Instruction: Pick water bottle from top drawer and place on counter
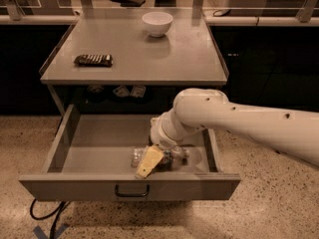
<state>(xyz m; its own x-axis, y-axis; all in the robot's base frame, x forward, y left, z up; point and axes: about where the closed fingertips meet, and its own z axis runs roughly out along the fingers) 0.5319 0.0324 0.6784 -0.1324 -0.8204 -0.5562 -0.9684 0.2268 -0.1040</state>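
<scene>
Standing open nearest the camera, the top drawer (75,185) is holding the water bottle (134,156), which is lying on its floor toward five o'clock. The gripper (148,162) is pressing down over it (clamped or not, I cannot tell). Lifting and placing are not yet done; the counter (189,59) at twelve o'clock is waiting.

Pale yellow gripper (145,169) is hanging inside the grey top drawer (89,148), over the clear ribbed water bottle (135,156) — white arm (239,123) behind it. Grey counter (189,59) is carrying a white bowl (157,23) and a dark snack bar (93,59) — floor (279,208) is showing speckled beige.
</scene>
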